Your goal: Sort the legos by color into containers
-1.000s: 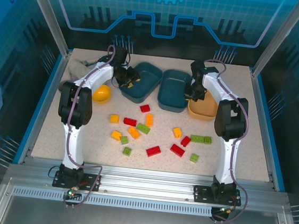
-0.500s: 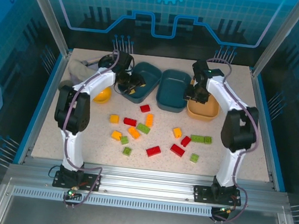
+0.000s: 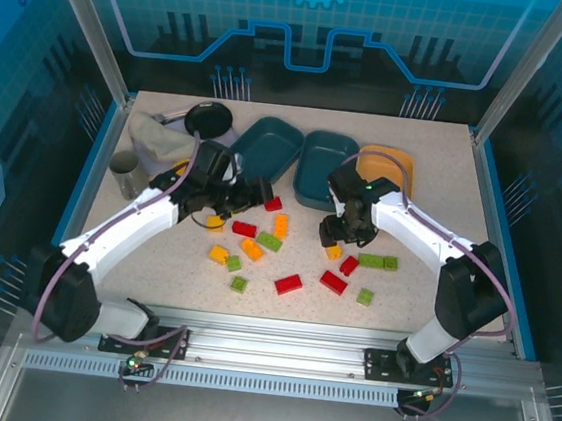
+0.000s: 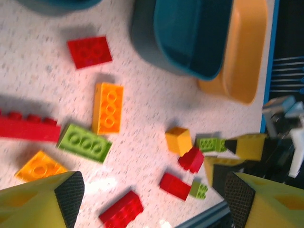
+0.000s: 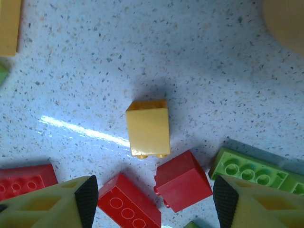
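Speckled pale table (image 3: 432, 307) inside a blue-lit enclosure, both arm bases bolted at its near edge. Loose legos (image 3: 251, 250) strewn over the middle of the table, well short of the trays, in red, orange-yellow and light green, some square and some oblong. Nearest of them: red oblong brick (image 3: 288, 284), with small green brick (image 3: 239, 284) to its left.

Right gripper (image 5: 155, 195) low over the right side of the scatter, jaws spread wide, grasping nothing. Under it, between the fingers (image 5: 80, 199), yellow brick (image 5: 147, 128) lying on its side on the table, touched by neither finger. Tilted red brick (image 5: 183, 187) just beside it, green oblong brick (image 5: 247, 172) near.

Left gripper (image 4: 154, 192) over the left side of the scatter, released as well, jaws wide apart with nothing between them. Below it, orange oblong brick (image 4: 108, 108) just beside green flat brick (image 4: 84, 142), long red brick (image 4: 28, 126) next to those, red square brick (image 4: 89, 51) apart, closer to the trays.

Beyond the bricks, in a row at the far side: left teal tray (image 3: 267, 149), middle teal tray (image 3: 324, 167) just beside it, pale orange tray (image 3: 391, 165) at the right, partly behind the right arm. Far left corner: grey cup (image 3: 123, 164), crumpled grey cloth (image 3: 154, 129), black round object (image 3: 208, 117).
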Motion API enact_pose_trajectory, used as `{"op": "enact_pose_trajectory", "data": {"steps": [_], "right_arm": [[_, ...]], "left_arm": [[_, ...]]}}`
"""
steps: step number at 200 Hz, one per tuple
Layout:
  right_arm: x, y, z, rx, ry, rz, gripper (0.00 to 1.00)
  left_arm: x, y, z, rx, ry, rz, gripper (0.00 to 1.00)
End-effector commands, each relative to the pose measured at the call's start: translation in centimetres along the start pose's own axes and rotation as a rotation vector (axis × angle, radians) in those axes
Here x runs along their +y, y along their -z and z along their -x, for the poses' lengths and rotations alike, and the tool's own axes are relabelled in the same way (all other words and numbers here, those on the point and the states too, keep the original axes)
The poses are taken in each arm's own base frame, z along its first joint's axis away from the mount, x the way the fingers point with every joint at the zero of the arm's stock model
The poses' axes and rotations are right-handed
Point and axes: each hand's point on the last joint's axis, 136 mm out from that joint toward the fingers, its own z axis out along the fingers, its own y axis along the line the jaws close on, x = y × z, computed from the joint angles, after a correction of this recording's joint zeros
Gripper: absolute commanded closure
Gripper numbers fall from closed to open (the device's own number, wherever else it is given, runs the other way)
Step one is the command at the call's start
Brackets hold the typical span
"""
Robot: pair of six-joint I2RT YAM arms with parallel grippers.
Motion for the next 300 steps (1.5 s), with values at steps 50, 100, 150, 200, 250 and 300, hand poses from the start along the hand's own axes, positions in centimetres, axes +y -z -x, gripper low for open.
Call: {"op": "enact_pose_trajectory", "data": {"steps": [50, 100, 150, 200, 250, 300], "right_arm": [[-0.6, -1.9, -2.5, 0.079, 0.002, -0.044, 0.29], [-1.9, -2.6, -5.4, 0.139, -0.051, -0.080, 0.29], [-2.0, -3.0, -5.9, 0.176, -0.321, 0.043, 0.30], [-2.4, -4.3, -5.9, 0.173, -0.564, 0.154, 0.34], [-2.0, -4.8, -5.9, 0.178, -0.637, 0.165, 0.34], [-2.7, -5.7, -6.5, 0.198, -0.674, 0.124, 0.39]], "left_arm": [[3.3, 1.7, -4.2, 0.026, -0.011, 0.028, 0.17], [3.7, 1.6, -4.8, 0.037, -0.009, 0.033, 0.18], [3.5, 1.4, -5.0, 0.054, -0.022, 0.034, 0.18], [2.9, 1.6, -5.2, 0.063, -0.062, 0.006, 0.18], [2.9, 2.1, -5.6, 0.077, -0.092, 0.007, 0.17], [2.7, 2.1, -5.5, 0.077, -0.107, 0.001, 0.18]]}}
